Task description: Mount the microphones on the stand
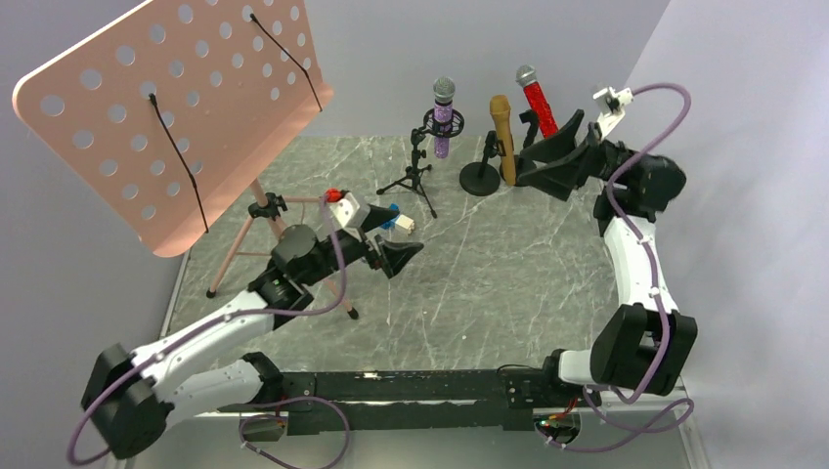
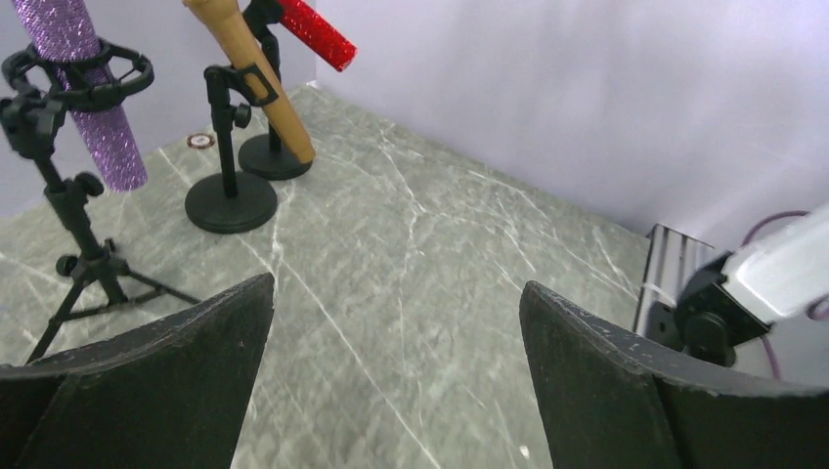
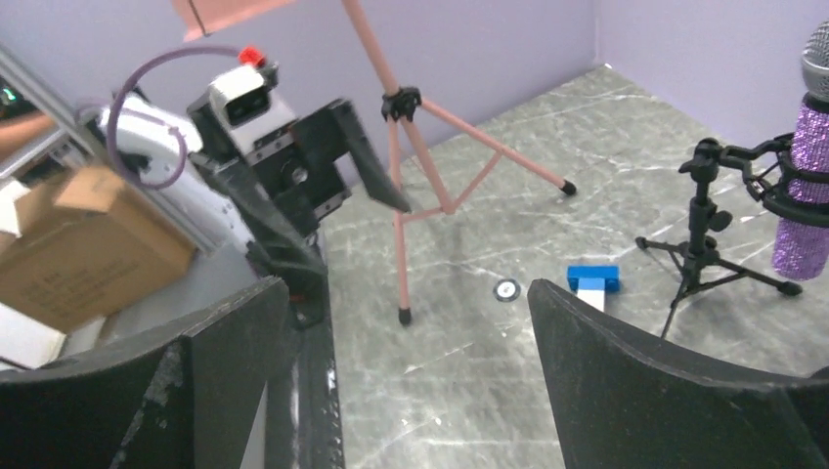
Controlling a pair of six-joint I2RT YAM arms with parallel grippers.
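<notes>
Left gripper (image 2: 396,293): wide open, empty.
Right gripper (image 3: 406,293): wide open, empty.
Purple microphone (image 1: 445,117): seated in tripod stand (image 1: 415,178).

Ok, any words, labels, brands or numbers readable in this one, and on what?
None can be read.
The brown cardboard box: no legible print.
The small round disc on the grey marble table: possible marking, too small to read.
</notes>
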